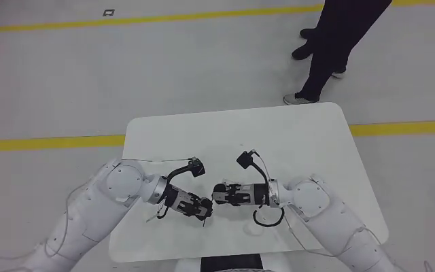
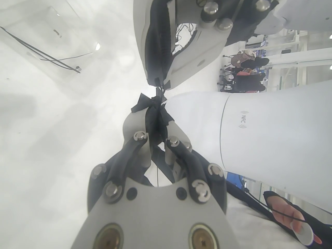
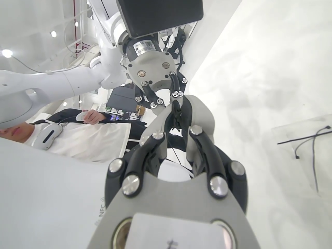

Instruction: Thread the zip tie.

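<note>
Black zip tie point(image 2: 158, 91) clamped in left gripper point(image 2: 155, 110), right gripper point(image 2: 159, 83) closing on it, tip-to-tip; likely springy, slippery: grip near ends.

The left gripper point(image 2: 155, 110) and right gripper point(image 2: 161, 83) face tip to tip, the left clamped on the zip tie point(image 2: 158, 91), the right closing on it; spare ties point(image 2: 52, 58) lie in a clear tray point(image 2: 64, 8).

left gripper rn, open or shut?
Shut: the left gripper has its fingers pressed together with no gap, pinching the thin black zip tie at the tips.
</note>
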